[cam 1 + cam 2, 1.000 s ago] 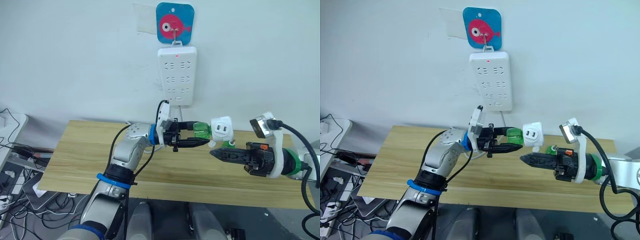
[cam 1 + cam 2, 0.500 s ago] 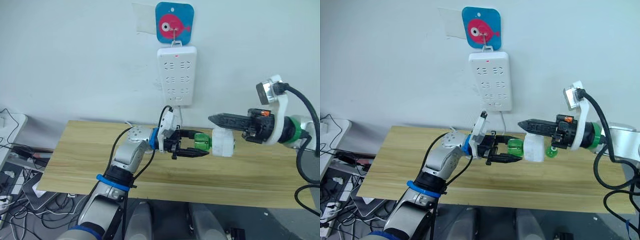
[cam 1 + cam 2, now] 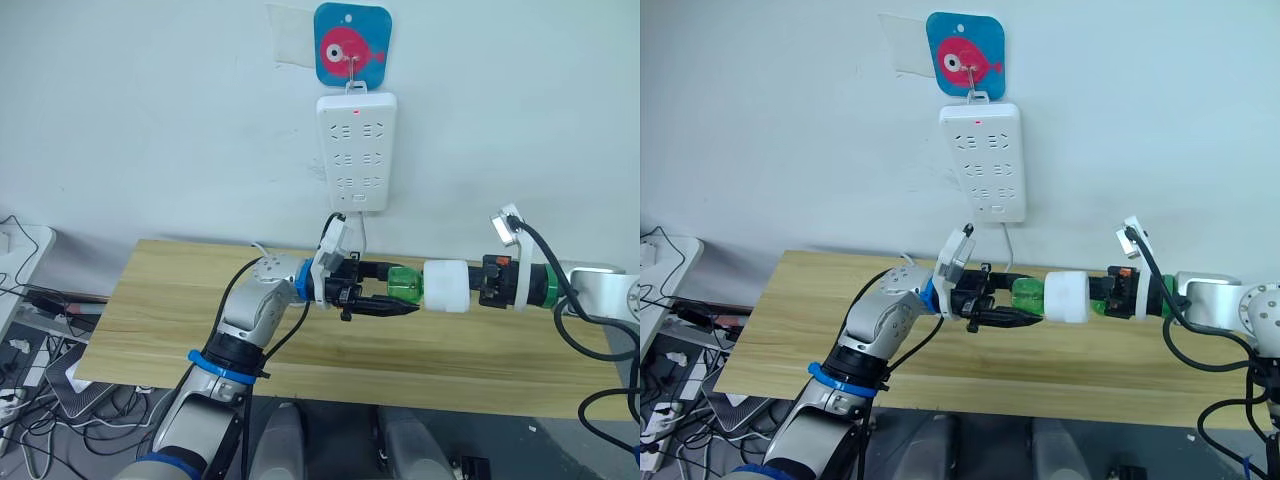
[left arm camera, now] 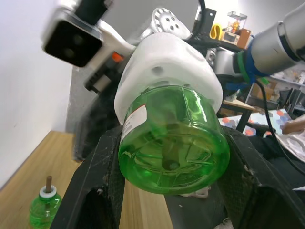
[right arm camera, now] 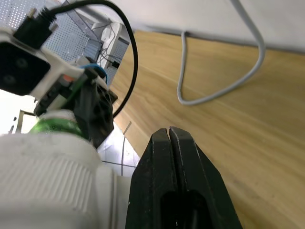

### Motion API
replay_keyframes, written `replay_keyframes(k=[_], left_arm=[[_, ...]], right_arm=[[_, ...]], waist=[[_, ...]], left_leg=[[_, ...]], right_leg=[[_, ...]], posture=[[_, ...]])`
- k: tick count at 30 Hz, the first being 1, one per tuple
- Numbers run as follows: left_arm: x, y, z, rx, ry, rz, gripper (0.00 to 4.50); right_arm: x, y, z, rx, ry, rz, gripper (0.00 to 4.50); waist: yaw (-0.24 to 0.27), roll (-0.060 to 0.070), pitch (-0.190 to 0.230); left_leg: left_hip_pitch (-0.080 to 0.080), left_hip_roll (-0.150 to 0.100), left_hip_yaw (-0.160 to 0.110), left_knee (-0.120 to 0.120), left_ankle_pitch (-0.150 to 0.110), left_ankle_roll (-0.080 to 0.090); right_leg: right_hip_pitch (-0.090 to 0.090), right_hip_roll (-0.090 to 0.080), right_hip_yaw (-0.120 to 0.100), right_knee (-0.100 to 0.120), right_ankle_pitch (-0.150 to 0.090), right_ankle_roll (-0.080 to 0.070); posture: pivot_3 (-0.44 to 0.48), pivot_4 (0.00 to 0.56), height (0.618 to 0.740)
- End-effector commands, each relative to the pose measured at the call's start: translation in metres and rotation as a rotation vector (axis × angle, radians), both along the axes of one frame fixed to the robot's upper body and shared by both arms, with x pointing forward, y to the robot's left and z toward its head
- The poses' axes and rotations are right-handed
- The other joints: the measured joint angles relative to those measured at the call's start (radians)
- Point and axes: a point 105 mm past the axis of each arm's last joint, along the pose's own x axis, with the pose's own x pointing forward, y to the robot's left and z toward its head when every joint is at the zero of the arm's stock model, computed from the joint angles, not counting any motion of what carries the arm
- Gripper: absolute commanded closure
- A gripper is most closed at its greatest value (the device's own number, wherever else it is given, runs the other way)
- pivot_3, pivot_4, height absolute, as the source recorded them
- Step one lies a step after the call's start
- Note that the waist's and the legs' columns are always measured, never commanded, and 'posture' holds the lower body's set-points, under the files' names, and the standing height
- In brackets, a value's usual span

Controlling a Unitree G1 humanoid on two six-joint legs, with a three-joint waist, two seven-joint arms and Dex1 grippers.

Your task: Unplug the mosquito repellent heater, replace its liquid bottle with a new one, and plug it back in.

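The mosquito repellent heater point(image 3: 446, 287), a rounded white unit, hangs in the air above the table with a green liquid bottle point(image 3: 404, 284) fitted into it. My left gripper point(image 4: 174, 157) is shut on that bottle, one black finger on each side. My right gripper point(image 5: 169, 136) is shut with nothing between its fingers. It lies alongside the heater's far side, level with it. Another green bottle point(image 4: 44, 210) with a wick stands upright on the table.
A long white power strip point(image 3: 356, 150) hangs on the wall under a blue fish hook point(image 3: 350, 45), its cable looping down to the wooden table point(image 3: 170, 300). Cables and boxes lie on the floor at the left.
My right gripper dropped from above the heater to level with it and turned to lie beside it. The left gripper kept hold of the bottle, almost still.
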Motion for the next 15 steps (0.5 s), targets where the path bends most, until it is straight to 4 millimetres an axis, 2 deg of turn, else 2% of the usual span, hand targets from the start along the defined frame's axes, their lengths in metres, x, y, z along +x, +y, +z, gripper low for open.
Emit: replay_keyframes(k=[1, 8, 15], left_arm=[[0.014, 0.003, 0.016, -0.045, -0.025, 0.091, 2.27], [0.021, 0.001, 0.01, -0.016, -0.053, 0.129, 2.27], [0.019, 0.0, 0.0, 0.028, -0.09, 0.109, 2.27]], right_arm=[[-0.025, 0.014, 0.009, 0.04, -0.006, 0.109, 4.46], [-0.054, 0.032, 0.026, 0.131, 0.006, 0.195, 4.46], [-0.06, 0.04, 0.041, 0.206, -0.058, 0.24, 4.46]], waist=[[0.0, 0.0, 0.0], [-0.002, 0.0, 0.0], [-0.002, 0.0, 0.0]], left_leg=[[0.0, 0.0, 0.0, 0.0, 0.0, 0.0], [0.0, 0.0, 0.0, 0.0, 0.0, 0.0], [0.0, 0.0, 0.0, 0.0, 0.0, 0.0]], right_leg=[[0.0, 0.0, 0.0, 0.0, 0.0, 0.0], [0.0, 0.0, 0.0, 0.0, 0.0, 0.0], [0.0, 0.0, 0.001, 0.0, 0.0, 0.0]], posture=[[-0.02, 0.249, 0.74], [-0.034, 0.246, 0.74], [-0.048, 0.242, 0.74]])
